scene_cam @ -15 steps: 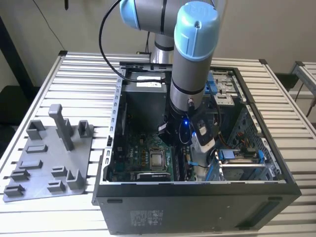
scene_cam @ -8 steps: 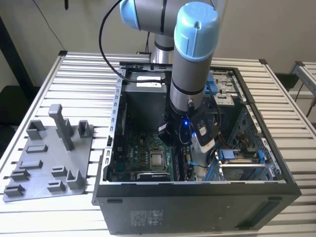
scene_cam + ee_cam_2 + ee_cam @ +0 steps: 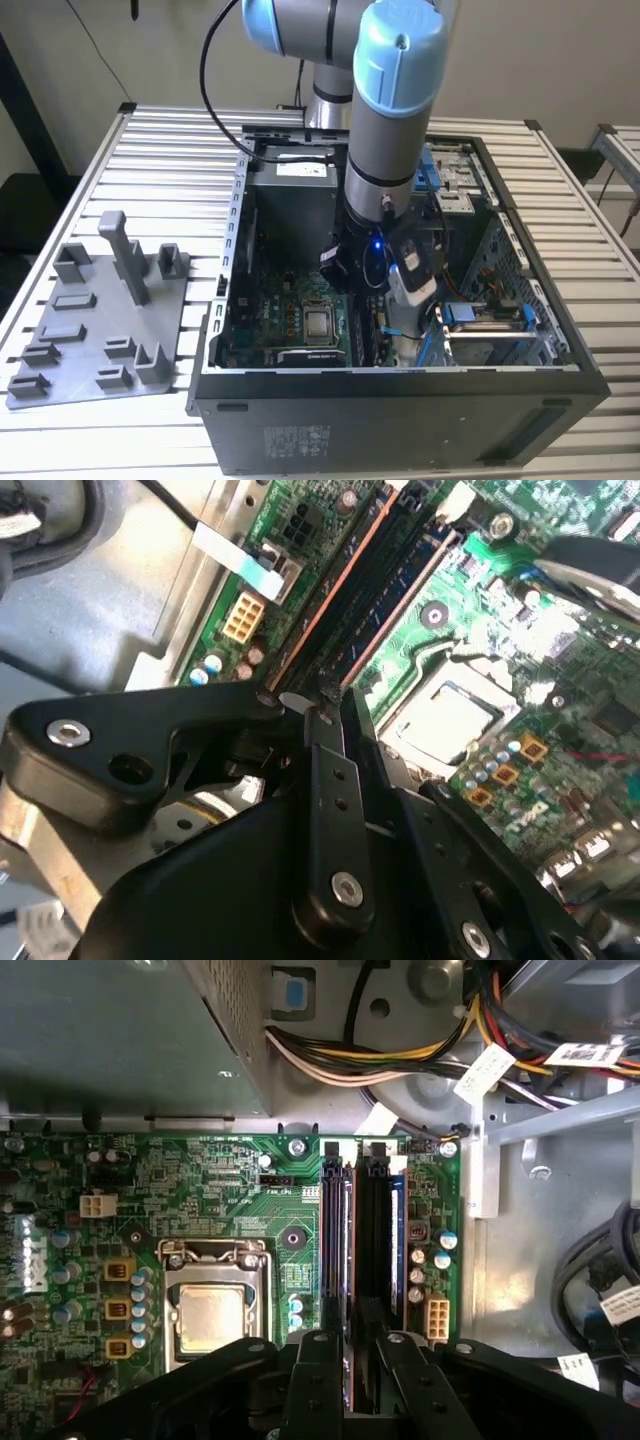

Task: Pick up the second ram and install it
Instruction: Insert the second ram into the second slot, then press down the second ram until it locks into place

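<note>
Two dark memory slots run side by side on the green motherboard, and my gripper sits low over their near end, fingers drawn close about a thin dark stick that I take for the second ram, standing in the slot beside the processor socket. Power-supply cables, the grey supply box and the case wall crowd my arm; the grey fixture plate lies outside on the table.
</note>
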### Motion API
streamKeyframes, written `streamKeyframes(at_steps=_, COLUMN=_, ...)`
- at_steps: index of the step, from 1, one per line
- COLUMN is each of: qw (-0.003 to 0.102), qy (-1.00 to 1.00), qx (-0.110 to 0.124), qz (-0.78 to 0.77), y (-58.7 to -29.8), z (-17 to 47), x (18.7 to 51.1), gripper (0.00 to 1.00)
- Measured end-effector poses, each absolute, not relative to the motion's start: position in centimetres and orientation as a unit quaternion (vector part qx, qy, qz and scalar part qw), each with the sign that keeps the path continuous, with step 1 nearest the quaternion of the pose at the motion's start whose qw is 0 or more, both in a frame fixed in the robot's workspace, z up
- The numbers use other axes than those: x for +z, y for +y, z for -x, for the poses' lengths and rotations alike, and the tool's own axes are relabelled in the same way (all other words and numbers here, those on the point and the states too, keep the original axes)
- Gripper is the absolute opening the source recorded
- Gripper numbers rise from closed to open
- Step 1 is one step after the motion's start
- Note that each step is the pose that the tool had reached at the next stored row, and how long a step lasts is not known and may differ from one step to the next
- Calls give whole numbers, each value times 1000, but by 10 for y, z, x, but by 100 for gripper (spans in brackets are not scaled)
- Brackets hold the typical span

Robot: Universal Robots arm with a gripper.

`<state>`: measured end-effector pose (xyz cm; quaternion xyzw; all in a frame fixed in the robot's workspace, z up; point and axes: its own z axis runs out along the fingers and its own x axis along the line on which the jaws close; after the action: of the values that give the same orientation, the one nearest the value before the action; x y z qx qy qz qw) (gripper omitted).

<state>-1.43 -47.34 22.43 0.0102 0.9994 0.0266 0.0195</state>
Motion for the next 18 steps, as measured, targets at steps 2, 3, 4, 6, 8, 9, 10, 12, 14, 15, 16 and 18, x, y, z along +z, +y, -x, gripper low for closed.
streamKeyframes(at_steps=2, qw=19, qy=999, qx=27, qz=-10, y=-473, z=14, x=233, gripper=22)
streamKeyframes(at_steps=3, qw=19, qy=999, qx=27, qz=-11, y=-473, z=14, x=237, gripper=22)
streamKeyframes(at_steps=4, qw=20, qy=999, qx=27, qz=-11, y=-473, z=14, x=241, gripper=22)
streamKeyframes(at_steps=6, qw=20, qy=999, qx=27, qz=-11, y=-473, z=14, x=242, gripper=22)
streamKeyframes(at_steps=8, qw=20, qy=999, qx=27, qz=-11, y=-473, z=14, x=242, gripper=22)
streamKeyframes(at_steps=9, qw=20, qy=999, qx=27, qz=-11, y=-473, z=14, x=242, gripper=20)
streamKeyframes(at_steps=10, qw=20, qy=999, qx=27, qz=-11, y=-473, z=14, x=242, gripper=13)
streamKeyframes(at_steps=12, qw=19, qy=999, qx=27, qz=-11, y=-474, z=14, x=242, gripper=11)
streamKeyframes(at_steps=14, qw=19, qy=999, qx=27, qz=-11, y=-474, z=14, x=242, gripper=11)
streamKeyframes(at_steps=15, qw=19, qy=999, qx=27, qz=-11, y=-474, z=14, x=242, gripper=11)
streamKeyframes(at_steps=16, qw=19, qy=999, qx=27, qz=-11, y=-474, z=14, x=242, gripper=11)
streamKeyframes(at_steps=18, qw=19, qy=999, qx=27, qz=-11, y=-474, z=14, x=242, gripper=11)
